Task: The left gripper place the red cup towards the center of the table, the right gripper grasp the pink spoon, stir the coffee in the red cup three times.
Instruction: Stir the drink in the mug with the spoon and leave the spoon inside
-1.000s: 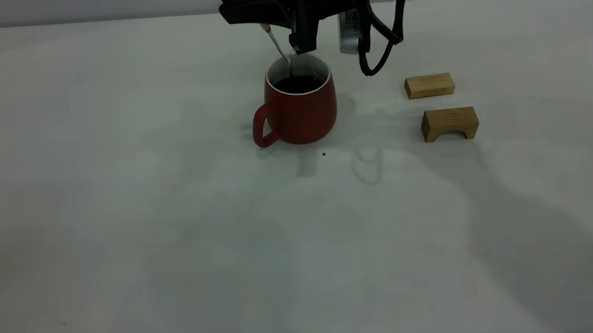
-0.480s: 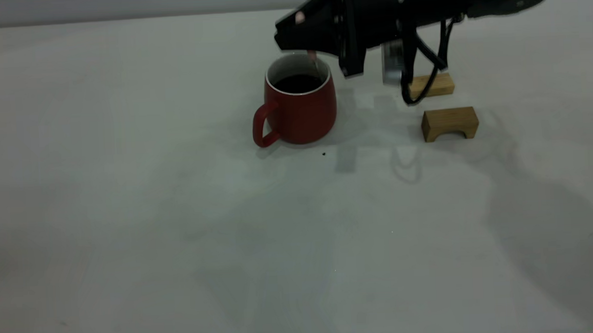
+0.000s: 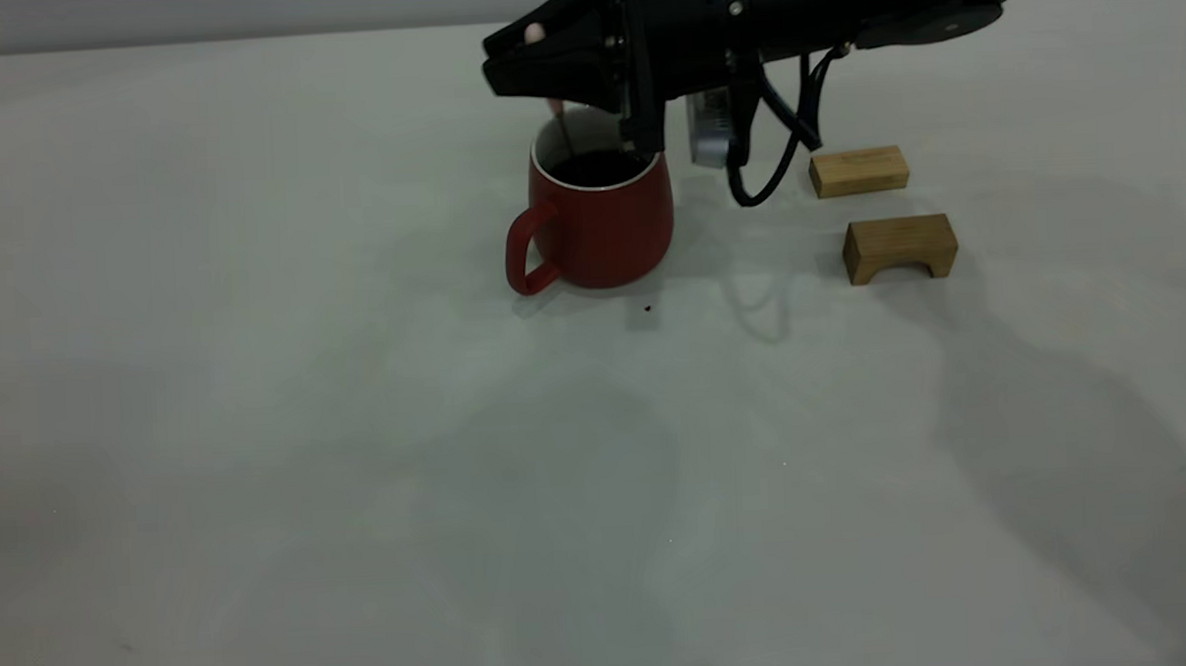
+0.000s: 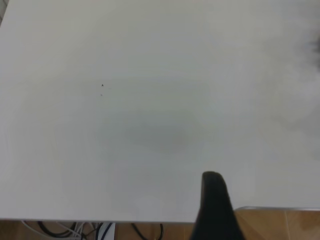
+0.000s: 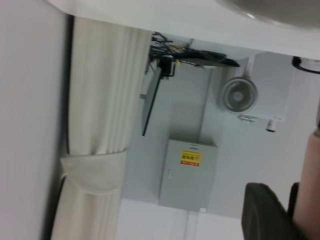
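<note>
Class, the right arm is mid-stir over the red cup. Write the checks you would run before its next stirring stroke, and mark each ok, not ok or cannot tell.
1. Red cup upright on the table: ok.
2. Coffee inside, below the rim: ok.
3. Pink spoon gripped by the right gripper, stem down into the cup: ok.
4. Spoon bowl submerged: cannot tell.
5. Wooden blocks apart from the cup: ok.
6. Left gripper parked by the table edge, away from the cup: ok.

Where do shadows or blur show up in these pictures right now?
Exterior view: broad soft shadows cross the table below the right tool. Left wrist view: a faint smudge of shadow mid-table. Right wrist view: the pink spoon at the edge is blurred.
</note>
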Action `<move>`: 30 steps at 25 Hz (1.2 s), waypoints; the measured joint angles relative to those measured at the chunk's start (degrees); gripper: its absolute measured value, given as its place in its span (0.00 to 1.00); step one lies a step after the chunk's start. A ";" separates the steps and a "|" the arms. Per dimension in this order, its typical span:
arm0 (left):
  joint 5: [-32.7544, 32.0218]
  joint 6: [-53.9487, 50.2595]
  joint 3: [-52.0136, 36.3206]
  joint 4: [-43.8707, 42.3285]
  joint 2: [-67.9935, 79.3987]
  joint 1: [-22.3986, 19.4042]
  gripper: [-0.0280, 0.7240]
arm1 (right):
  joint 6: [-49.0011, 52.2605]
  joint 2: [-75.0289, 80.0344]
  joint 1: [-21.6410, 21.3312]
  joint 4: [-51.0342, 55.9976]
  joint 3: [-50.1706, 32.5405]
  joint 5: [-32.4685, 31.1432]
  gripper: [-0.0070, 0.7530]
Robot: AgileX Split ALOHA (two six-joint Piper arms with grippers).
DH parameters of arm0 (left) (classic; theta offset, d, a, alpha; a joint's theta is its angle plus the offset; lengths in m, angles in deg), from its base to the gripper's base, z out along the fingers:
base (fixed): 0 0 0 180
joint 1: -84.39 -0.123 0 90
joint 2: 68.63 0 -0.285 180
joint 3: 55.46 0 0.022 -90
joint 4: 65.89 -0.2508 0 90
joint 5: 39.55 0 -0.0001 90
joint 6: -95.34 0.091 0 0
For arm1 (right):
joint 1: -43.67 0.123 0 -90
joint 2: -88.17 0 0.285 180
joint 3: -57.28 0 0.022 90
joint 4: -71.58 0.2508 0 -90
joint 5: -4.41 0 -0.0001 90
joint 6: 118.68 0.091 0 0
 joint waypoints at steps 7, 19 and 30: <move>0.00 0.00 0.00 0.00 0.00 0.00 0.82 | 0.00 -2.76 -2.13 -0.05 -7.25 2.15 0.16; 0.00 0.00 0.00 0.00 0.00 0.00 0.82 | 0.02 0.59 -0.10 -0.18 1.34 0.37 0.16; 0.00 0.00 0.00 0.00 0.00 0.00 0.82 | 0.07 -3.37 0.00 -0.02 -8.08 1.51 0.16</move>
